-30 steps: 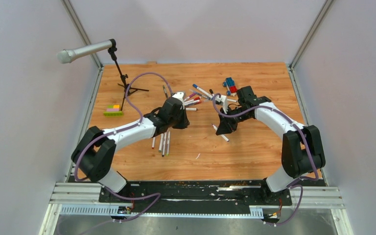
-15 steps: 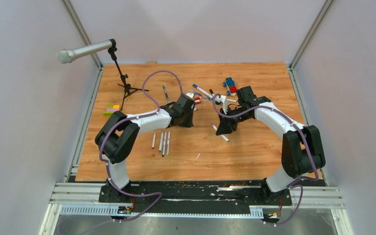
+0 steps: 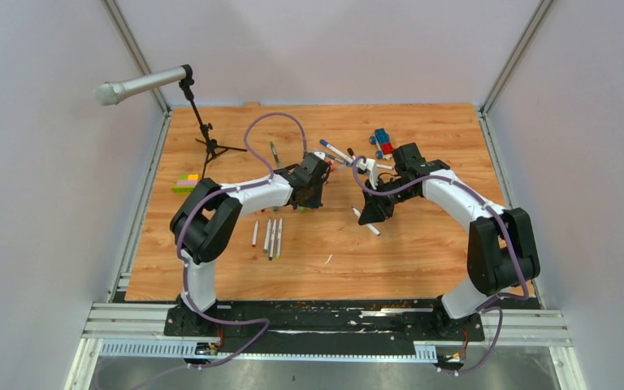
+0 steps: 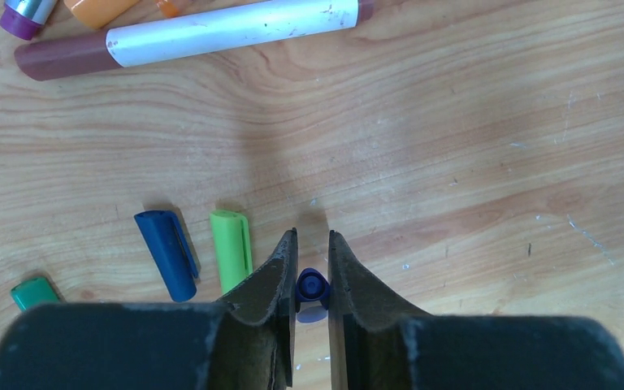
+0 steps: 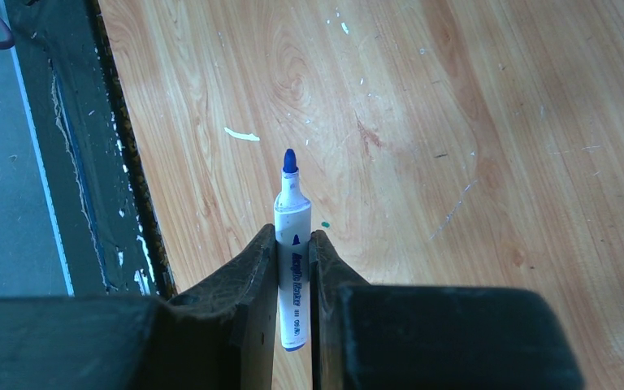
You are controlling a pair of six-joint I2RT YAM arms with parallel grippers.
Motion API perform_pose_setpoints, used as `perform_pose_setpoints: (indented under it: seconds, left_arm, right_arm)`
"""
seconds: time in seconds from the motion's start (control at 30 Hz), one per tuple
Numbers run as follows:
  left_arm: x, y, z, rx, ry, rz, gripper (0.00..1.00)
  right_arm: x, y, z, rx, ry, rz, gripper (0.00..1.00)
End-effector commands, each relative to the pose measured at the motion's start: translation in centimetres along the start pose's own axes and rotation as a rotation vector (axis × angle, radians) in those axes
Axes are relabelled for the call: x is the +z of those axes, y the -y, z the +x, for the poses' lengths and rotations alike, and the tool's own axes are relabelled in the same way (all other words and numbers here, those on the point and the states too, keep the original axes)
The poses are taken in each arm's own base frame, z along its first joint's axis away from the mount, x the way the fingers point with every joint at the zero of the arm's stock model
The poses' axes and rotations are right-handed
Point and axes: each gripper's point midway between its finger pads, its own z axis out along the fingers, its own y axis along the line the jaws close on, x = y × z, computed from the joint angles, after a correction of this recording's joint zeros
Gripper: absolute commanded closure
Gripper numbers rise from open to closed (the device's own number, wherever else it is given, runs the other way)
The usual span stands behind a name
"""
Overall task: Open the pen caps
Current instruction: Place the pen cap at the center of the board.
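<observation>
Partly hidden blue cap [image 4: 312,286] in left end effector [image 4: 312,236], purple-ended pen [image 4: 23,16] cropped

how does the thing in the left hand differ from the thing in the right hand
The left hand pinches a blue cap; the right hand pinches a white-barrelled pen. The cap is short and sits within the fingers; the pen is long and juts past them, blue tip bare. Both are blue-coded and gripped between closed fingers.
</observation>
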Motion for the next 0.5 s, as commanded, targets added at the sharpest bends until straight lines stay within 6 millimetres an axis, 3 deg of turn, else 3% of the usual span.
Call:
perform_pose_setpoints:
  seconds: [0.0,0.2,0.47]
  left_arm:
    - [0.05,-0.53,-0.45,0.019,-0.008,-0.055,0.77]
    - [0.62,-0.77,0.22,0.039,-0.056,-0.075,0.72]
    - [0.38,-0.63,-0.32,0.049,-0.055,-0.078,0.68]
  right_arm:
    - [-0.63,-0.18,-1.6,-0.054,0.038,-0.009,0.99]
    - [-0.65,-0.22,-1.62,-0.053,0.039,-0.012,0.99]
    - [-0.64,-0.28,-1.65,-0.054,0.041,-0.015,0.99]
